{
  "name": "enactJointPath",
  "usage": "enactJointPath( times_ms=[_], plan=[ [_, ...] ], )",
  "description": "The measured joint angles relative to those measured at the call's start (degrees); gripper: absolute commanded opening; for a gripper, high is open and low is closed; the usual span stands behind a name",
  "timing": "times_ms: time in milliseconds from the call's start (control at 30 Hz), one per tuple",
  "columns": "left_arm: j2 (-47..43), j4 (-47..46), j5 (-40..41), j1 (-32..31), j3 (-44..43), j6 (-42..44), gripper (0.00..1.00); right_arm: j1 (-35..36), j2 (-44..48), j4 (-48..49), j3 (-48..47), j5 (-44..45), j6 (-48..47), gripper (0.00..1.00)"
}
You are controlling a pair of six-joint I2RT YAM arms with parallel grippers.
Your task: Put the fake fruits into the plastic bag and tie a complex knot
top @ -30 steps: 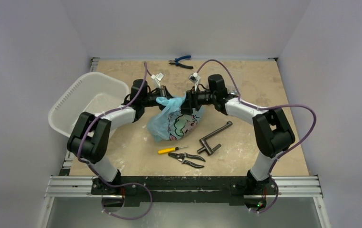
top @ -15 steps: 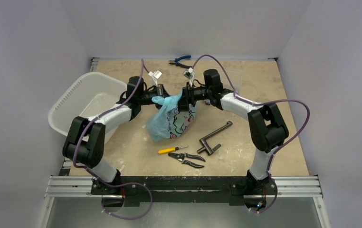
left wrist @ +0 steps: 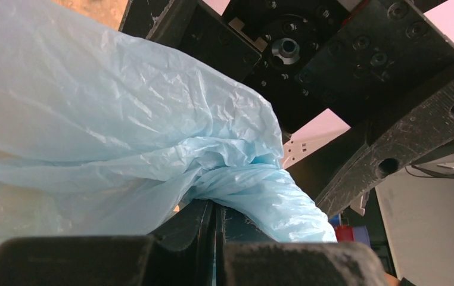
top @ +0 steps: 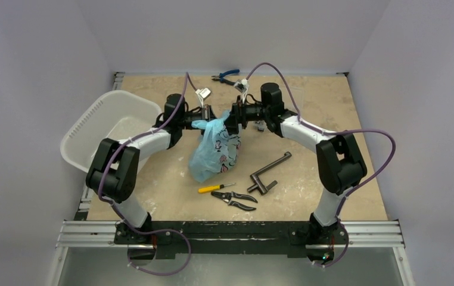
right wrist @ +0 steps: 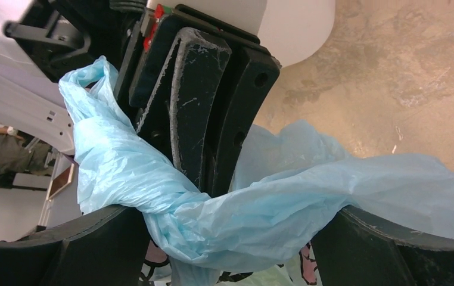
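A white perforated tub (top: 108, 128) overhangs the left edge of the bench (top: 344, 119). The left pincer (left wrist: 215, 221) is pressed together, pinching a bunched neck of the light-blue plastic bag (top: 215, 152), which hangs over the bench's middle. The right pincer (right wrist: 230, 223) stands spread, and the bag's twisted film passes between its fingers. Toward the near edge lie a yellow screwdriver (top: 212, 188), black cutters (top: 235, 199) and a metal crank handle (top: 269, 171).
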State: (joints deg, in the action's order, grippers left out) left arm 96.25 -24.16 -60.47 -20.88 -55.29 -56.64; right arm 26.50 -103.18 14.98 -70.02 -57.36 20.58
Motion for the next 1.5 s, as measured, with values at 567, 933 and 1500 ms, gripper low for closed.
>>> enactJointPath(
  times_ms=[567,933,1500],
  plan=[
    [2.84,-14.08,-1.07,-0.09,2.10,-11.65,0.00,-2.19,1.16,-3.06,0.09,0.92,0.13,0.99],
    [2.12,-10.45,-0.59,-0.09,2.54,-7.32,0.00,-8.96,12.31,-21.40,0.20,1.42,-6.34,0.55],
    [2.12,-11.91,-1.11,-0.81,2.54,-7.48,0.00,-2.67,8.04,-10.43,4.39,2.23,3.78,0.73]
  ],
)
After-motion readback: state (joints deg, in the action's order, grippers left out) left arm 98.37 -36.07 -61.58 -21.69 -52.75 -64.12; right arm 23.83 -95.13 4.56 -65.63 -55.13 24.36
